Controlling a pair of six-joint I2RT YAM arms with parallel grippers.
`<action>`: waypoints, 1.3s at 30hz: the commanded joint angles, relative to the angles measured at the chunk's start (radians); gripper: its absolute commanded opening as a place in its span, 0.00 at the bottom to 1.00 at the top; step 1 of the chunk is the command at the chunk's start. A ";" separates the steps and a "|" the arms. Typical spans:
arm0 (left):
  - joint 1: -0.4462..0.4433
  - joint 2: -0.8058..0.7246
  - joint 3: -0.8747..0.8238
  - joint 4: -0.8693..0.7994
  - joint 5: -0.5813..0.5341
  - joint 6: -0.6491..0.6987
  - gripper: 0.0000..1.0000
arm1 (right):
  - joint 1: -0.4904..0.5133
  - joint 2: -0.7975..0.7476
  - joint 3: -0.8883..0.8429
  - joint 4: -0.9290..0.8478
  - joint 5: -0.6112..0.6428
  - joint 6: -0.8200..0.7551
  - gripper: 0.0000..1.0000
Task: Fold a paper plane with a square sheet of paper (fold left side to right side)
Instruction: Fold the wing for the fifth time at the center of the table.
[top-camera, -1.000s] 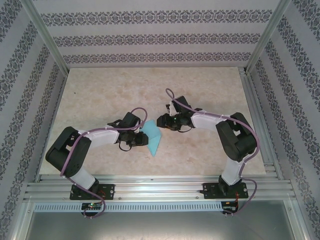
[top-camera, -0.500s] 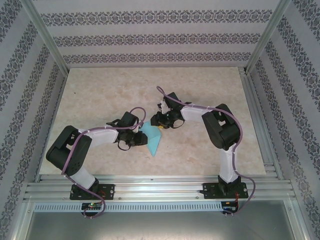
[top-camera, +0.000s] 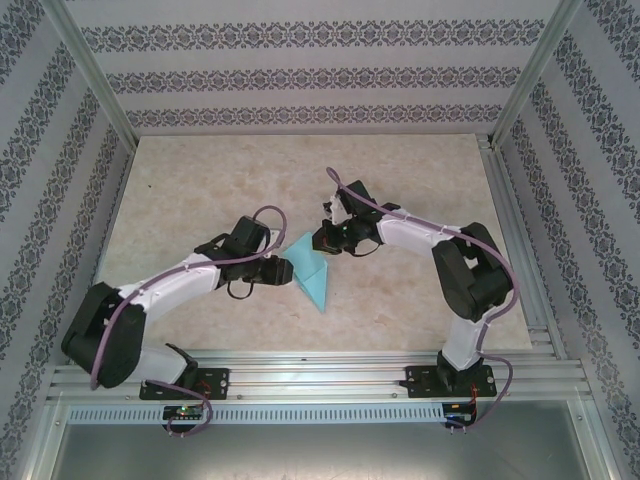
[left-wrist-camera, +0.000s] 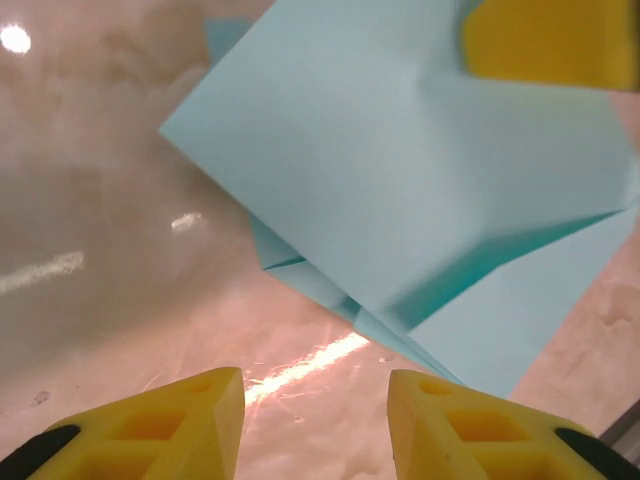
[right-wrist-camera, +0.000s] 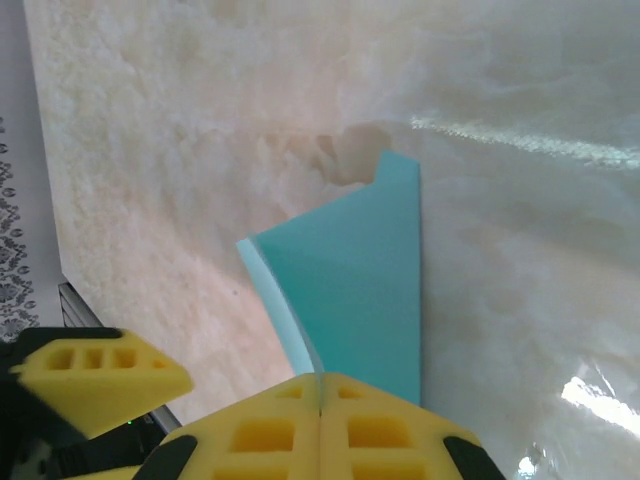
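Right claw (right-wrist-camera: 320, 385) tight on far edge of the sheet (top-camera: 313, 276); left claw (left-wrist-camera: 312, 388) apart off its left edge, marble tabletop (top-camera: 200, 190) around.

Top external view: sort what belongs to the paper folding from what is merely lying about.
Part of the job:
folded turquoise paper
left pincer, open, just short of the paper
right pincer, shut on the paper

Merely there:
marble-look table
patterned walls
metal frame

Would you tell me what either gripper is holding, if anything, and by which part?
The right gripper pinches the folded paper by its far edge; the left gripper is open, empty.
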 joint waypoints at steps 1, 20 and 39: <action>-0.106 -0.084 0.074 -0.120 -0.090 0.083 0.44 | -0.011 -0.039 -0.009 -0.118 0.078 0.015 0.00; -0.465 0.354 0.392 -0.231 -0.475 -0.124 0.64 | 0.000 -0.089 -0.115 -0.064 0.160 0.147 0.00; -0.510 0.529 0.472 -0.265 -0.539 -0.121 0.39 | -0.001 -0.054 -0.134 -0.037 0.155 0.159 0.00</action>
